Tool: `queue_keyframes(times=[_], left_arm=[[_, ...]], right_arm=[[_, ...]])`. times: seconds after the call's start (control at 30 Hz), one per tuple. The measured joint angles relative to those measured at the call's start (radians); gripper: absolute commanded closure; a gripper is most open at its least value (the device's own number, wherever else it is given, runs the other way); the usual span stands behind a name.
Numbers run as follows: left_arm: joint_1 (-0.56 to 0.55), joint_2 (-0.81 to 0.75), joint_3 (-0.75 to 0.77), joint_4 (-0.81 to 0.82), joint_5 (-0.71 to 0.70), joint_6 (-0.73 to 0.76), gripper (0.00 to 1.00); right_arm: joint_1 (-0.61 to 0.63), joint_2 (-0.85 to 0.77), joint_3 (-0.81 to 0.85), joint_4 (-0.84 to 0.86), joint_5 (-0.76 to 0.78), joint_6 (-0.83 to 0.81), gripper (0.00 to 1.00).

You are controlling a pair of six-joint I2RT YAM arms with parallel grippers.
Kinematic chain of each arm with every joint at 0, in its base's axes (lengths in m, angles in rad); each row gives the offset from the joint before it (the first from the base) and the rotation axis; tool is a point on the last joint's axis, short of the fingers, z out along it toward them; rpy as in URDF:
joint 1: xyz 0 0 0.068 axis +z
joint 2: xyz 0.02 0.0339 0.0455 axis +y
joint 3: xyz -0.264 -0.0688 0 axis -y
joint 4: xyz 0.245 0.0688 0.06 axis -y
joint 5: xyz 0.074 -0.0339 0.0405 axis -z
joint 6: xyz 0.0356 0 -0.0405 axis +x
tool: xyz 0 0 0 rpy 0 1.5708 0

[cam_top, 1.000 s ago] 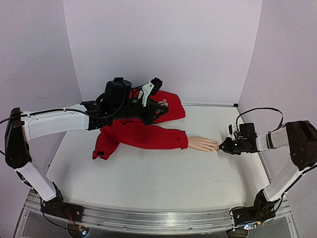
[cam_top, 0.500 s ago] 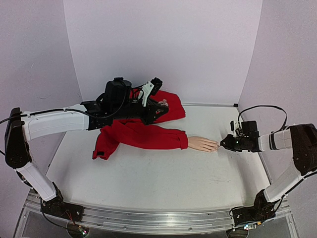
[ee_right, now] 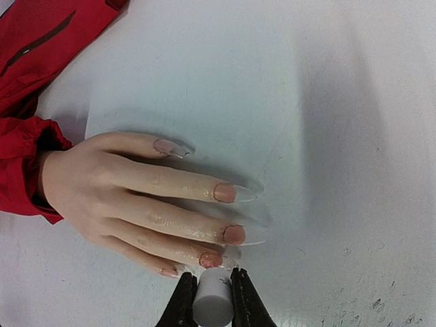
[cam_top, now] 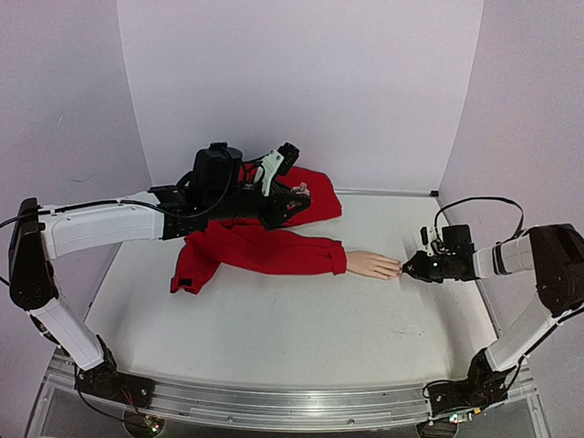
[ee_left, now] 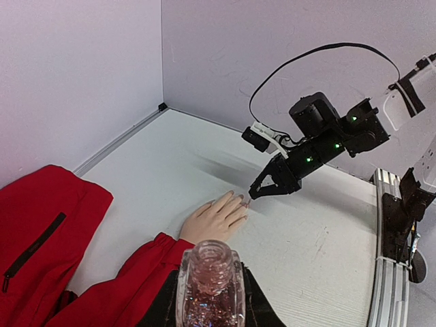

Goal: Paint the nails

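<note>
I have the right gripper (ee_right: pixel 212 285) clamped on a white brush cap (ee_right: pixel 212 306) at 6 o'clock below the nails (ee_right: pixel 234 234), all five looking tinted, finish uncertain; left gripper (cam_top: pixel 290 190) grasps the open glitter bottle (ee_left: pixel 208 286)

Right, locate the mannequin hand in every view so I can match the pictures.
Top external: mannequin hand right of centre, fingertips towards the right gripper.
Left wrist: the hand lower centre, beyond the glitter bottle.
Right wrist: the hand fills the left half, fingers pointing right.
Shared landmark: the red sleeve cuff at its wrist.
</note>
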Motion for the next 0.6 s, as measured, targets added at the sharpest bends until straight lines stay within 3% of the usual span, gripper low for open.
queue_keyframes(times=[0.6], left_arm=[[0.000, 0.000, 0.000, 0.000, -0.001, 0.000, 1.00]], right_arm=[[0.005, 0.006, 0.000, 0.006, 0.039, 0.005, 1.00]])
